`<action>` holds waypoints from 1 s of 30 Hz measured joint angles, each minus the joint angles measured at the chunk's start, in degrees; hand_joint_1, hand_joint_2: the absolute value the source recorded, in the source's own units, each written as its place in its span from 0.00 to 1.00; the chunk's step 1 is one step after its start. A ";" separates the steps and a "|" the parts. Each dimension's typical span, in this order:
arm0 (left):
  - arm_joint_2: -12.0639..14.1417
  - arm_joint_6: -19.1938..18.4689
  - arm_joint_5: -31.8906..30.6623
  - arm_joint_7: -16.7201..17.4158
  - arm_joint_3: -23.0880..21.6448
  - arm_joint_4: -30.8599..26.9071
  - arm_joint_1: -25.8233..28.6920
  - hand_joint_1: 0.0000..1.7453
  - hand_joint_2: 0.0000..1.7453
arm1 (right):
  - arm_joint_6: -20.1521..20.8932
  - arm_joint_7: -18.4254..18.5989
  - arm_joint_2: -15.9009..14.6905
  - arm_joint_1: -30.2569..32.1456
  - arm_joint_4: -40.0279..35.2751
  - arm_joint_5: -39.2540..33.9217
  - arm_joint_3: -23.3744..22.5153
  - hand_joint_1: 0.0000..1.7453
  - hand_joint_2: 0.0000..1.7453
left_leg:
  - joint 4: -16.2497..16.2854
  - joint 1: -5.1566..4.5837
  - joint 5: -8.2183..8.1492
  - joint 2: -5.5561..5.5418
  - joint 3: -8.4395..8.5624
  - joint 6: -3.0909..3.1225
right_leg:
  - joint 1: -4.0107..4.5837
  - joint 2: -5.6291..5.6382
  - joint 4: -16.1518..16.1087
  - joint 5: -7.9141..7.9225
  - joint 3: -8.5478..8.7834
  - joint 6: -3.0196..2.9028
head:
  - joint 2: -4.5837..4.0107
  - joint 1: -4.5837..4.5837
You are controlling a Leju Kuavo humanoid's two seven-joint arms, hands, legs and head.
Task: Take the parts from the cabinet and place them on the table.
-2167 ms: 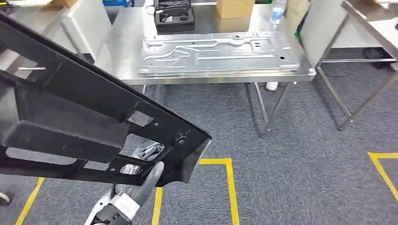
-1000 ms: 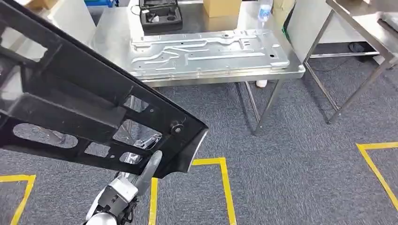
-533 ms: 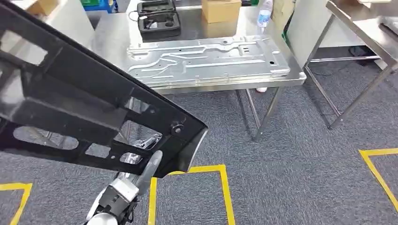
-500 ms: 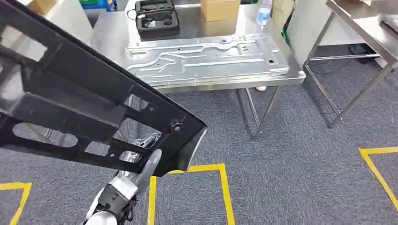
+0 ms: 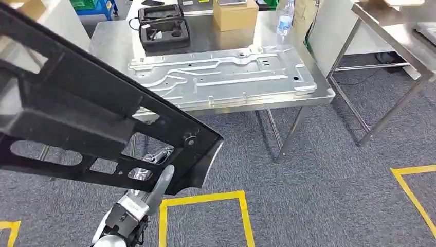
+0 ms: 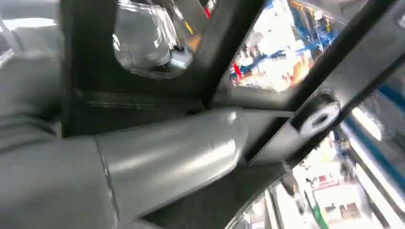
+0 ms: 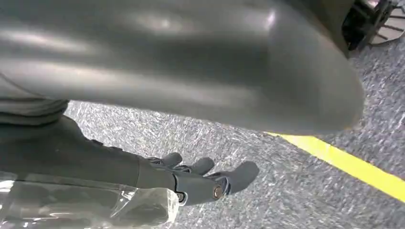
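Note:
A large black plastic part (image 5: 77, 113) with cut-out openings slants across the left of the head view, carried above the carpet. My left hand (image 5: 157, 172) grips it from underneath near its lower end, showing through the openings. In the left wrist view the thick grey thumb (image 6: 167, 148) presses against the part's black ribs (image 6: 229, 52). Ahead stands the steel table (image 5: 110, 43) with a pressed silver metal panel (image 5: 221, 74) lying flat on it. My right hand (image 7: 191, 179) hangs over the grey carpet with its dark fingers apart and nothing in them.
At the table's far side sit a black case (image 5: 163, 27), a cardboard box (image 5: 235, 13) and a water bottle (image 5: 285, 18). A second steel table frame (image 5: 391, 31) stands to the right. Yellow tape (image 5: 200, 198) marks squares on the carpet.
The whole view has shifted: the table sits nearer and lower in the picture and the floor tape has slid lower too. My left hand keeps the same hold on the black part.

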 joint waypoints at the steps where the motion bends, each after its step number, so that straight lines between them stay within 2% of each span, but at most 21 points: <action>1: 0.02 0.00 0.02 0.00 0.00 0.00 0.05 1.00 0.00 | 0.00 -0.02 0.00 -0.05 0.00 0.02 0.00 0.00 0.00 | -0.42 0.01 -0.39 0.13 0.87 0.46 | -0.12 -0.42 3.27 0.78 -1.41 0.08 | -0.02 0.02; 2: 0.02 0.00 0.00 0.00 0.02 0.00 -0.02 1.00 0.00 | 0.00 -0.02 0.02 -0.12 0.00 0.04 0.02 0.00 0.00 | -0.59 0.01 -0.77 0.24 1.47 0.80 | -0.10 -0.48 7.36 0.54 -4.08 0.22 | -0.02 0.09; 4: 0.02 0.00 -0.04 0.00 0.00 0.02 0.02 1.00 0.00 | 0.00 0.00 0.02 0.04 0.00 0.04 0.04 0.00 0.00 | -0.61 -0.06 -1.72 0.21 2.42 1.08 | -0.13 -0.49 14.43 -3.18 -9.73 0.31 | -0.02 0.11; 6: 0.02 0.00 -0.04 0.00 0.00 0.02 0.16 1.00 0.00 | 0.02 0.00 0.04 0.21 0.00 0.04 0.04 0.00 0.00 | -0.60 -0.15 -2.80 0.04 3.68 1.14 | -0.15 -0.50 16.10 -6.28 -12.95 0.54 | -0.02 0.15; 7: 0.02 0.00 -0.02 0.00 0.00 0.02 0.17 1.00 0.00 | 0.00 0.00 0.07 0.22 0.00 0.04 0.04 0.00 0.00 | -0.60 -0.13 -3.39 -0.06 4.48 1.02 | -0.16 -0.52 14.05 -5.33 -13.09 0.48 | -0.02 0.15; 8: 0.02 0.02 -0.02 0.00 0.00 0.02 0.17 1.00 0.00 | 0.00 0.00 0.07 0.20 0.00 0.04 0.07 0.00 0.00 | -0.60 -0.13 -3.96 -0.09 5.32 0.90 | -0.15 -0.54 10.22 -2.75 -12.31 0.37 | -0.02 0.18; 10: 0.02 0.02 -0.02 0.00 0.00 0.02 0.17 1.00 0.00 | 0.00 0.00 0.02 0.23 0.00 0.04 0.07 0.00 0.00 | -0.70 -0.11 -5.19 -0.08 6.37 0.47 | 0.06 -0.71 0.91 5.93 -9.88 -0.29 | -0.02 0.18; 11: 0.02 0.02 -0.07 0.00 0.00 0.02 0.09 1.00 0.00 | 0.00 0.00 -0.04 0.29 0.00 0.02 0.07 0.00 0.00 | -0.27 -0.44 -5.75 -0.13 7.11 0.13 | 0.48 -0.76 -0.74 7.54 -9.93 -0.62 | -0.02 0.11; 12: 0.02 0.02 -0.18 0.02 -0.02 0.02 0.14 1.00 0.00 | 0.02 0.02 -0.04 0.27 0.00 0.07 0.09 0.00 0.00 | -0.64 -0.50 -6.15 -0.23 7.04 -0.37 | 0.58 -0.80 -0.51 7.07 -9.60 -0.80 | -0.02 0.18; 13: 0.02 0.00 -0.17 0.05 -0.02 0.04 0.05 1.00 0.00 | 0.02 0.05 -0.02 0.26 0.00 0.04 0.09 0.00 0.00 | -0.95 -0.47 -6.49 -0.23 7.09 -0.80 | 0.63 -0.63 -0.58 7.94 -9.56 -1.17 | -0.02 0.11; 14: 0.02 0.00 -0.15 0.05 0.00 0.02 -0.02 1.00 0.00 | 0.02 0.05 0.00 0.26 0.00 0.04 0.09 0.00 0.00 | -0.12 -0.56 -6.01 -0.23 7.57 -1.06 | 0.41 -0.64 -0.85 7.76 -9.40 -1.49 | -0.02 0.09; 16: 0.02 0.00 -0.20 0.09 0.02 0.02 -0.13 1.00 0.00 | 0.02 0.00 0.22 0.13 0.00 0.04 0.09 0.00 0.00 | 0.91 -0.25 -7.14 -0.14 7.36 -1.50 | 0.07 -0.60 -1.11 7.57 -8.52 -2.15 | -0.02 0.09; 17: 0.02 0.00 -0.33 0.09 0.02 0.02 -0.37 1.00 0.00 | 0.00 0.00 0.15 0.06 0.00 0.04 0.09 0.00 0.00 | 3.55 -0.24 -8.49 -0.09 6.07 -1.92 | 0.03 -0.60 -1.11 7.32 -8.35 -2.55 | -0.02 -0.07; 19: 0.04 0.00 -0.57 0.11 0.02 0.02 -0.42 1.00 0.00 | 0.00 0.00 0.26 -0.09 0.00 0.04 0.09 0.00 0.00 | 13.23 0.08 -12.88 -0.09 0.43 -2.60 | 0.09 -0.57 -1.09 6.99 -8.34 -2.84 | -0.02 -0.11; 20: 0.07 0.00 -0.63 0.11 0.02 0.04 -0.35 1.00 0.00 | 0.02 0.00 0.26 -0.03 0.00 0.04 0.09 0.00 0.00 | 16.56 0.11 -13.89 -0.09 -1.86 -2.74 | 0.09 -0.57 -1.07 6.82 -8.30 -2.83 | -0.02 -0.13; 21: 0.07 0.00 -0.68 0.11 0.02 0.04 -0.32 1.00 0.00 | 0.02 0.00 0.30 0.05 0.00 0.04 0.11 0.00 0.00 | 17.68 0.14 -13.60 -0.09 -3.15 -2.85 | 0.09 -0.55 -1.07 6.67 -8.17 -2.79 | -0.02 -0.13; 22: 0.07 0.00 -0.68 0.13 0.02 0.04 -0.34 1.00 0.00 | 0.02 0.00 0.39 0.09 0.00 0.04 0.11 0.00 0.00 | 16.22 0.19 -12.10 -0.08 -3.13 -2.81 | 0.09 -0.53 -1.07 6.50 -7.96 -2.77 | -0.02 -0.15; 25: 0.07 0.00 -0.68 0.16 0.02 0.04 -0.45 1.00 0.00 | 0.02 -0.02 0.44 0.00 0.00 0.07 0.11 0.00 0.00 | 1.53 0.10 -2.85 -0.08 2.03 -2.09 | 0.10 -0.29 -1.11 5.93 -6.98 -2.31 | -0.02 -0.15; 27: 0.07 0.00 -0.72 0.18 0.02 0.04 -0.65 1.00 0.00 | 0.00 -0.02 0.55 -0.07 0.00 0.07 0.11 0.00 0.00 | -0.30 -0.59 -4.57 -0.13 2.11 -1.33 | 0.26 -0.26 -1.08 5.85 -7.13 -1.88 | -0.02 -0.15; 28: 0.07 0.00 -0.72 0.18 0.02 0.02 -0.64 1.00 0.00 | 0.00 0.00 0.55 -0.02 0.00 0.04 0.11 0.00 0.00 | -0.32 -0.67 -3.38 -0.12 2.24 -1.03 | 0.24 -0.27 -1.11 5.56 -7.15 -1.42 | -0.02 -0.17; 30: 0.11 0.00 -0.68 0.29 0.02 0.02 -0.71 1.00 0.00 | 0.00 -0.02 0.74 -0.03 0.00 0.22 0.11 0.00 0.00 | -0.69 -0.49 -2.96 -0.11 2.78 -0.27 | 0.37 -0.28 -1.36 5.38 -6.67 -0.74 | -0.02 -0.15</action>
